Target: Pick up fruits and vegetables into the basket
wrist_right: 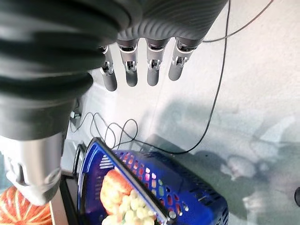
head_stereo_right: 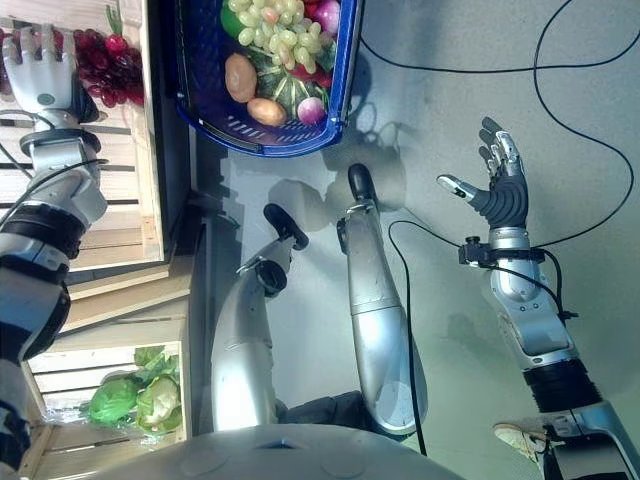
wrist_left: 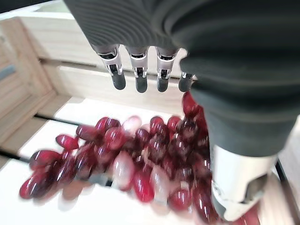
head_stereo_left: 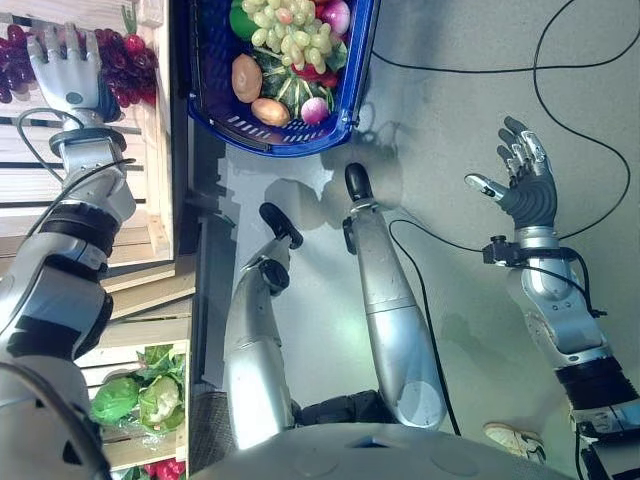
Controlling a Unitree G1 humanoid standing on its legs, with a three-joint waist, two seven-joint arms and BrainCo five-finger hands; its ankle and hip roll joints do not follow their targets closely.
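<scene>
Your left hand [head_stereo_left: 68, 70] hovers spread over the red grapes [wrist_left: 140, 159] at ten o'clock; your right hand [head_stereo_left: 522, 175] hangs spread at three o'clock, the basket [head_stereo_left: 345, 110] at twelve.

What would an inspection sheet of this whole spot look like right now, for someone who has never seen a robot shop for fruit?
Surface: grey floor; wooden crates on the robot's left.
Job's things: blue basket on the floor, holding green grapes, potatoes, radishes and other produce; red grapes lying in a crate; cabbages in a nearer crate.
Clutter: nothing seen.
Hands: left hand open over the red grapes, fingers straight, not holding them; right hand open and empty above the floor.
Cables: black cables lying across the floor.
Surroundings: a person's shoe by the robot's right arm.
</scene>
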